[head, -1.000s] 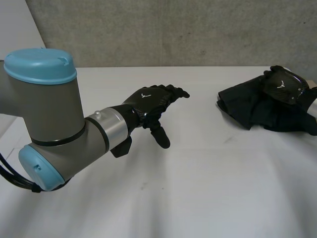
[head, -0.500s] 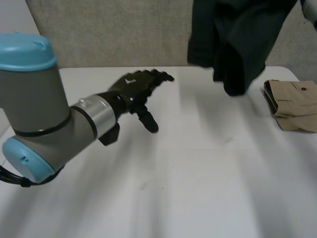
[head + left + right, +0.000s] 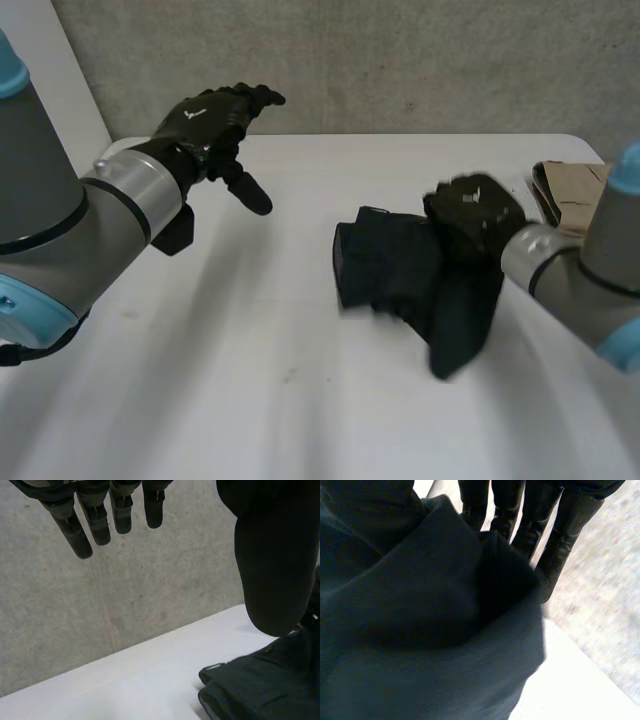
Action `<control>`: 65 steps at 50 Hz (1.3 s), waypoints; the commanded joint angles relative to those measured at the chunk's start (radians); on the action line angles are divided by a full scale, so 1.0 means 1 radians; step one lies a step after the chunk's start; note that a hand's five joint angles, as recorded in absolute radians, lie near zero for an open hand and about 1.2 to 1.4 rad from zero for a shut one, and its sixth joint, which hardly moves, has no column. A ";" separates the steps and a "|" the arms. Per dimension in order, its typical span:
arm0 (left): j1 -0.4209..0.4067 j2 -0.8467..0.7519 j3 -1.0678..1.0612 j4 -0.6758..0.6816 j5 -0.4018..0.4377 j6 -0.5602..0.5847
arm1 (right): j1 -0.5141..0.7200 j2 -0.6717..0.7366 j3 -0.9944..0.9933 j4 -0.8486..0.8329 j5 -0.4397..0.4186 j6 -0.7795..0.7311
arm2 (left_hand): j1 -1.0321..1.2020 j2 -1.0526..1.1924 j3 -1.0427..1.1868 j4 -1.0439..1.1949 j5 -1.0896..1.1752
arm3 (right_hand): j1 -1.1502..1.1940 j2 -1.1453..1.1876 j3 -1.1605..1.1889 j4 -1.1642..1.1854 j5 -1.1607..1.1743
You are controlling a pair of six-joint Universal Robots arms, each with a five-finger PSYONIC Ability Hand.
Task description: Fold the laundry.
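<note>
A black garment lies bunched on the white table, right of the middle. My right hand sits on the garment's right part with curled fingers gripping the cloth, and a fold hangs down below it toward the near edge. In the right wrist view the dark cloth is bunched against the palm under the fingers. My left hand is raised above the table's far left, apart from the garment, fingers straight and thumb spread. The left wrist view has its fingers held out, with the garment beyond the thumb.
A folded tan garment lies at the table's far right edge, just behind my right arm. A grey concrete wall stands behind the table. Bare tabletop lies to the left of the black garment and in front of it.
My right hand lifted the black garment off the far right, swung it through the air and set it down near the middle, uncovering the tan garment. My left hand drew back to the far left.
</note>
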 commanded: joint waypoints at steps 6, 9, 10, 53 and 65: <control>-0.058 -0.045 -0.056 0.083 -0.001 0.017 | -0.088 -0.130 0.125 0.188 -0.008 -0.228 | -0.011 -0.026 -0.031 -0.027 -0.043 | -0.170 -0.352 -0.355 -0.366 -0.345; -0.080 -0.061 -0.071 0.106 -0.001 0.037 | -0.118 -0.174 0.144 0.226 -0.005 -0.294 | -0.011 -0.026 -0.031 -0.027 -0.043 | -0.325 -0.507 -0.510 -0.521 -0.500; -0.087 -0.068 -0.076 0.110 -0.001 0.044 | -0.144 -0.200 0.153 0.232 -0.005 -0.317 | -0.011 -0.026 -0.031 -0.027 -0.043 | -0.422 -0.604 -0.607 -0.618 -0.597; -0.259 -0.529 0.154 0.295 -0.137 0.290 | -0.190 -0.292 0.215 0.100 -0.013 -0.129 | 1.207 1.192 1.187 1.191 1.175 | -0.818 -1.000 -1.003 -1.014 -0.993; -0.186 -0.146 0.134 0.540 -0.298 0.463 | -0.190 -0.273 0.047 0.101 -0.007 0.185 | 1.207 1.192 1.187 1.191 1.175 | -0.818 -1.000 -1.003 -1.014 -0.993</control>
